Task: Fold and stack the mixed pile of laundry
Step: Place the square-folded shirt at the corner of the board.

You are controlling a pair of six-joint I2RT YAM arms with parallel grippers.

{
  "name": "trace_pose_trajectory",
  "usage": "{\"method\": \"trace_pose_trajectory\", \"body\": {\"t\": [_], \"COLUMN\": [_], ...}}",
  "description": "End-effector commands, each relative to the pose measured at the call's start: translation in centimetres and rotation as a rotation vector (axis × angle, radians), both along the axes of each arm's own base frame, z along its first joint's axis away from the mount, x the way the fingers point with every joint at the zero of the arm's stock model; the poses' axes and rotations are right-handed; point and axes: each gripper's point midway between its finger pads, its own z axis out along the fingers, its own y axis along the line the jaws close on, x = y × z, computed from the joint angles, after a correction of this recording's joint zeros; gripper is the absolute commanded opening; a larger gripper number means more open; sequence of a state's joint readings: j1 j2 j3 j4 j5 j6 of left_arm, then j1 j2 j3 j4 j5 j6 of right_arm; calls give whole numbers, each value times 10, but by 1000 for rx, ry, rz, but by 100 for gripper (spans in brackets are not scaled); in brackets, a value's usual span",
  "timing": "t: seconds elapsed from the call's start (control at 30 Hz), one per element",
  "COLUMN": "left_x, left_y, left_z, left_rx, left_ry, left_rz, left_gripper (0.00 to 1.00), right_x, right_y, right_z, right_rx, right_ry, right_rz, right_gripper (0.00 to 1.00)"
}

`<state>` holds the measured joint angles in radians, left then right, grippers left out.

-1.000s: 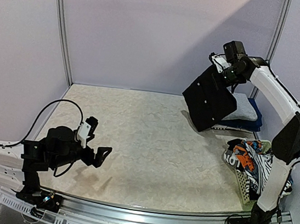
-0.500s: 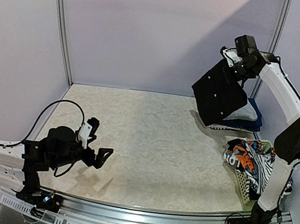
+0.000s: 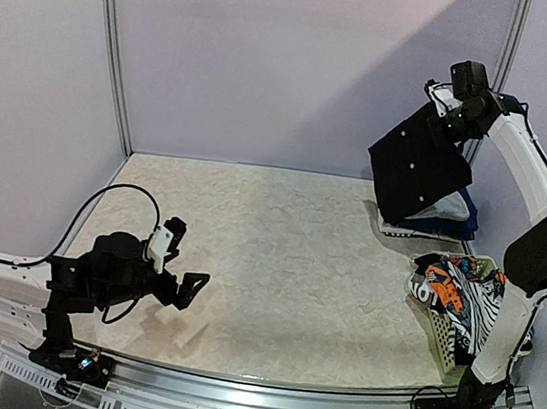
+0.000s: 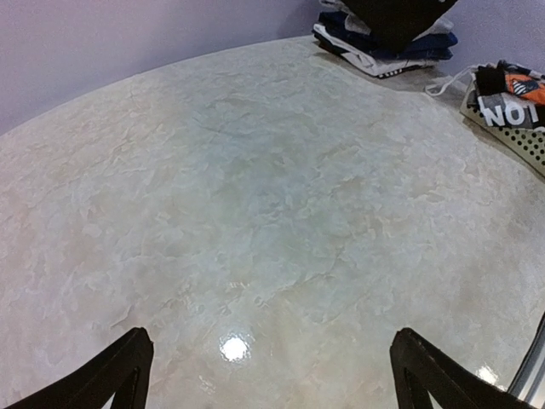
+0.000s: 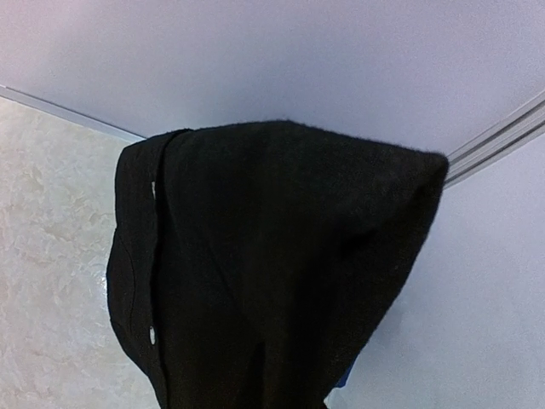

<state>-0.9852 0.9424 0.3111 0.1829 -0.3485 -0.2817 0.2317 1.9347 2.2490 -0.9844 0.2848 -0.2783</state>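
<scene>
Top external: right gripper [image 3: 455, 114] clenched on a black, snap-buttoned cloth garment [image 3: 419, 173], hanging above a folded navy-grey-white cloth stack [image 3: 452, 226]; left gripper [image 3: 189, 252] released, well apart from the stack.

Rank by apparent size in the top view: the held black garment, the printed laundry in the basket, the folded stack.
Largest: black garment, held up by the right gripper, though raised nearer the camera.
Next, nearly alike: printed laundry in the basket.
Smallest: folded stack, partly hidden behind the garment.
</scene>
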Motion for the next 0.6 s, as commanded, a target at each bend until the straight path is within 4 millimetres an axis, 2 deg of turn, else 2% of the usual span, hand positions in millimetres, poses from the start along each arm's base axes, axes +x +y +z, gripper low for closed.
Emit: {"method": "trace_pose_trajectory", "body": {"t": [0.0,0.2,0.57], "left_x": [5,7,9], "left_y": [-4,-3,-3], "left_z": [5,1,-1], "left_rx": [-3,15,41], "left_ry": [-13,-12,-14], "left_rz": [0,6,14], "left_gripper": [99,99,99], "right_x": [20,38,69], "right_y": [-20,-46,-76], "right_z": [5,-18,-64], "right_rx": [-18,-5,-102], "right_ry": [-52,-33,-2], "right_rz": [-39,-79,-122], "right_gripper": [0,0,0]}}
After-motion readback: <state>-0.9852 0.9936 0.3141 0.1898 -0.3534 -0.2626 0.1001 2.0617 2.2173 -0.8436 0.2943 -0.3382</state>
